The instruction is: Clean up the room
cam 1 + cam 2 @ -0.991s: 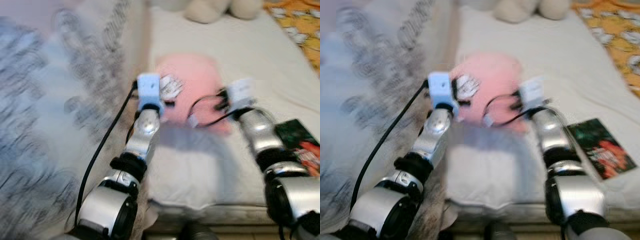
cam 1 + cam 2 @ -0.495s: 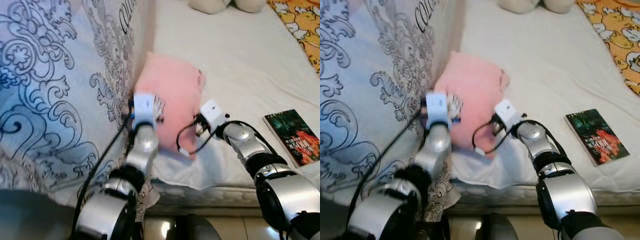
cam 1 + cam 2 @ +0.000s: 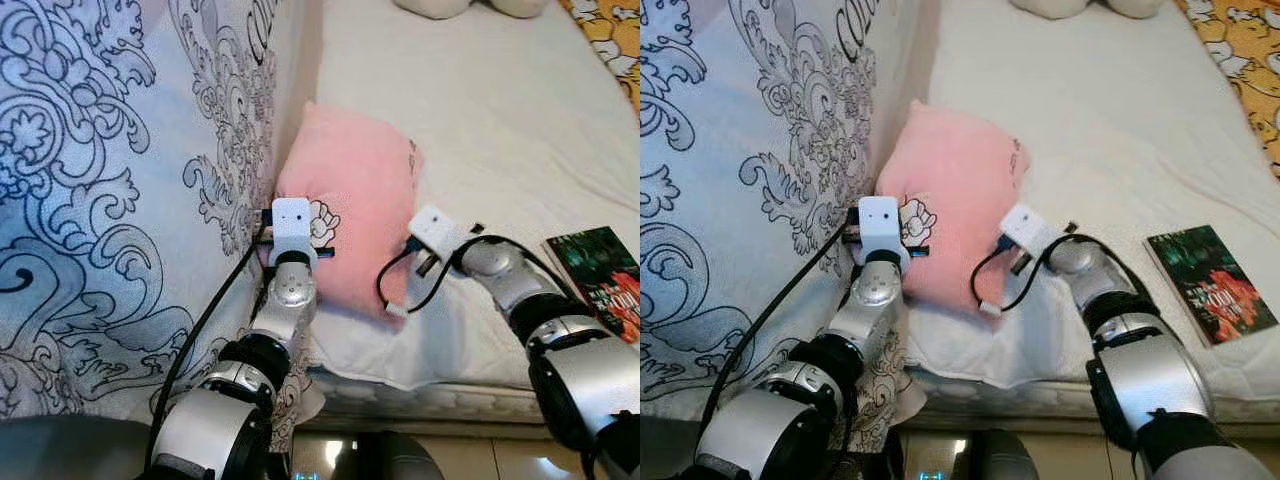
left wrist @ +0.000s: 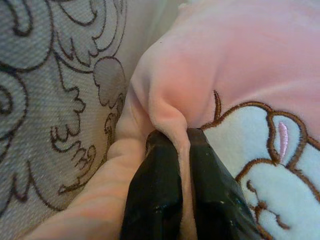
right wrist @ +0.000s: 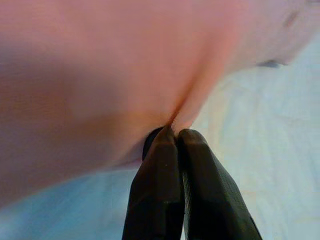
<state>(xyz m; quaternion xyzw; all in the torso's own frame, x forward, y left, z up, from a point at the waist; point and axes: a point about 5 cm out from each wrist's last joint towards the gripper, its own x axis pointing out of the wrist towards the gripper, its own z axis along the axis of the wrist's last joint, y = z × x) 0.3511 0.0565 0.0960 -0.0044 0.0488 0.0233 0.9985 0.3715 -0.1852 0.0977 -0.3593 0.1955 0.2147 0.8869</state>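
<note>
A pink pillow [image 3: 352, 190] with a white embroidered figure lies on the white bed sheet [image 3: 480, 110], its left side against a patterned duvet [image 3: 120, 180]. My left gripper [image 4: 181, 137] is shut on a fold of the pink pillow [image 4: 240, 65] at its near left edge. My right gripper [image 5: 175, 132] is shut on the pillow's [image 5: 115, 65] near right edge. In the head views the left wrist [image 3: 291, 225] and right wrist [image 3: 436, 232] sit at the pillow's two near corners.
A dark green book [image 3: 598, 280] lies on the sheet at the right. A cream plush toy [image 3: 450, 6] sits at the far end. An orange patterned cloth [image 3: 612, 40] covers the far right. The mattress edge [image 3: 430, 395] runs below the arms.
The head camera has steadied and shifted. The pillow now lies a little nearer the bed's near edge, still held at both near corners by both grippers.
</note>
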